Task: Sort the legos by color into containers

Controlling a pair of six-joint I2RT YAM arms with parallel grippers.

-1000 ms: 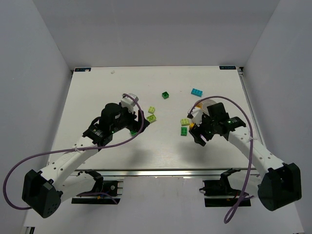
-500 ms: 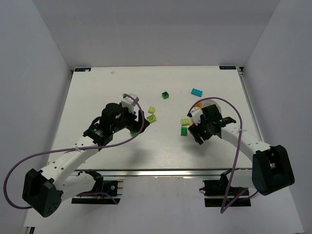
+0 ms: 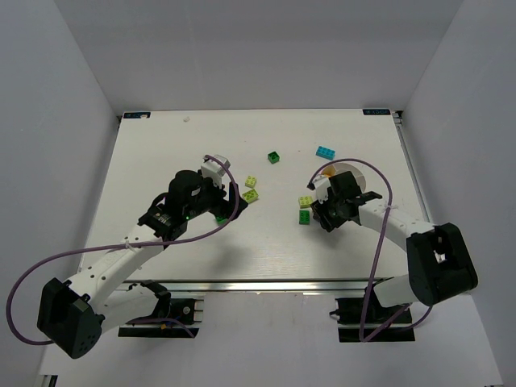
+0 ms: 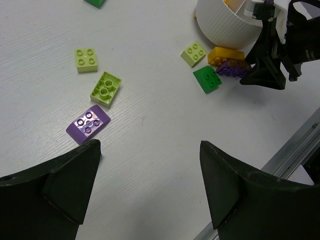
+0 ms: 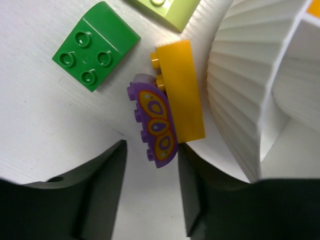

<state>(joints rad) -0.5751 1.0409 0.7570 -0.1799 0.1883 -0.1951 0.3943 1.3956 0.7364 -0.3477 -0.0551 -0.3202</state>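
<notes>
The white bowl (image 3: 355, 171) (image 5: 235, 100) stands at the table's right middle. Against its ribbed wall lies an orange lego (image 5: 181, 90), with a purple patterned lego (image 5: 155, 125) on edge beside it. My right gripper (image 5: 152, 150) (image 3: 321, 214) is low over them, its fingers (image 5: 102, 180) apart on either side of the purple lego's end, a gap on the left. A green lego (image 5: 95, 45) and a lime one (image 3: 306, 201) lie close by. My left gripper (image 4: 150, 145) (image 3: 218, 206) hovers open over bare table, a purple lego (image 4: 88, 123) just beyond its left finger.
Two lime legos (image 4: 105, 89) (image 4: 86, 59) lie ahead of the left gripper. A dark green lego (image 3: 275, 156) and a cyan one (image 3: 326, 151) sit further back. Purple cables loop off both arms. A metal rail (image 3: 266, 284) runs along the near table edge.
My right arm has drawn in toward the legos beside the bowl and its jaws have narrowed around the purple one. The left arm has stayed still.
</notes>
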